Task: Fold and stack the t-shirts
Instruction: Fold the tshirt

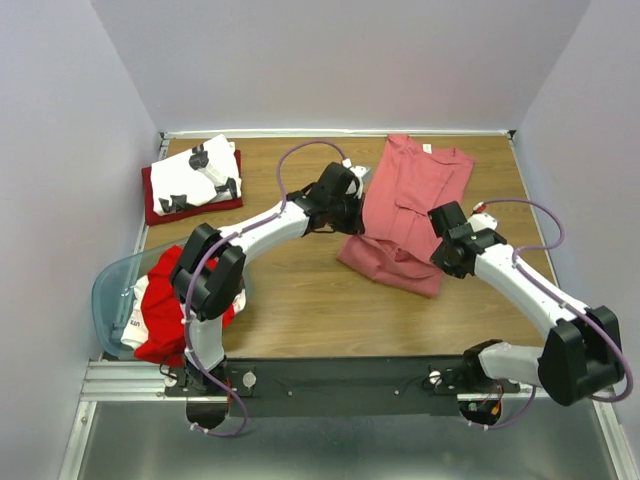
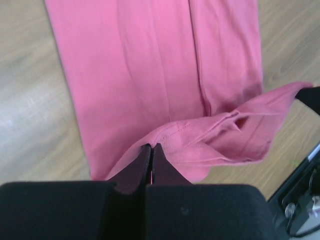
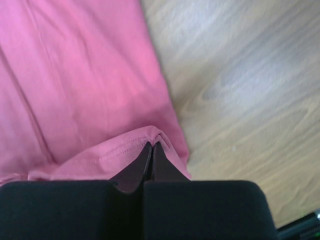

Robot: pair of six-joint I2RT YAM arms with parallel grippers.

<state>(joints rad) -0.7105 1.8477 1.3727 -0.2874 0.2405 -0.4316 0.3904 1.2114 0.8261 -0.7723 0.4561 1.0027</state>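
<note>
A salmon-pink t-shirt (image 1: 410,200) lies lengthwise on the wooden table (image 1: 300,290), its near end lifted and doubled over. My left gripper (image 1: 352,205) is shut on the hem at the shirt's left edge; in the left wrist view the gripper (image 2: 151,146) pinches a stitched fold of the pink shirt (image 2: 150,70). My right gripper (image 1: 445,240) is shut on the hem at the right edge, and the right wrist view shows it (image 3: 152,144) closed on the pink cloth (image 3: 75,85). A folded white printed t-shirt (image 1: 200,172) lies on a dark red one (image 1: 155,205) at the back left.
A translucent pale-blue tub (image 1: 112,295) at the near left holds crumpled bright red (image 1: 160,330) and white shirts. Grey walls close in the table on three sides. A metal rail (image 1: 330,385) with the arm bases runs along the near edge.
</note>
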